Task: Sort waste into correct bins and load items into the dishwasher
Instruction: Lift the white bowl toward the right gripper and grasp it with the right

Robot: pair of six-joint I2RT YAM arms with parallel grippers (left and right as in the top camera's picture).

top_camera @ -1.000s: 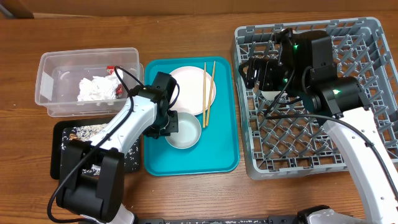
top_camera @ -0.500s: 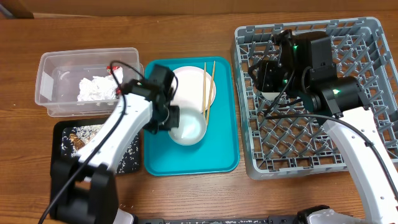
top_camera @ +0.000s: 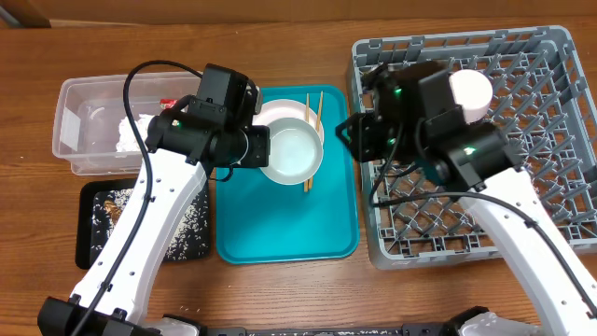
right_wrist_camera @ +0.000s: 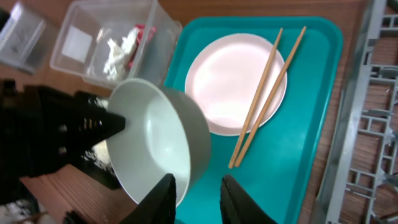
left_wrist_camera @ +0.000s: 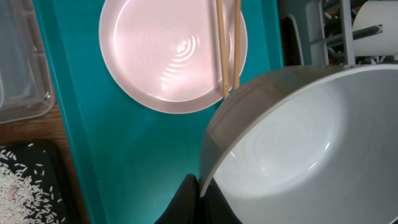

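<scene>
My left gripper (top_camera: 256,149) (left_wrist_camera: 200,186) is shut on the rim of the grey bowl (top_camera: 294,154) (left_wrist_camera: 292,143), which hangs tilted above the teal tray (top_camera: 280,224). The pink plate (top_camera: 284,112) (left_wrist_camera: 168,50) lies under it, partly covered, with two chopsticks (top_camera: 314,105) (right_wrist_camera: 267,87) across its right side. My right gripper (top_camera: 357,135) (right_wrist_camera: 197,179) hovers at the dish rack's (top_camera: 522,187) left edge, its fingers a little apart and empty. The bowl (right_wrist_camera: 155,137) shows beyond them. A white cup (top_camera: 469,91) stands in the rack.
The clear tub (top_camera: 93,103) at the left holds a white napkin (top_camera: 131,131) and a red wrapper (top_camera: 168,103). In front of it, the black tray (top_camera: 93,224) holds rice and scraps. The left arm crosses over the tub's right end.
The left arm lifted the grey bowl off the tray, up and right over the plate. The right gripper left the cup in the rack, swung left and narrowed its jaws.
</scene>
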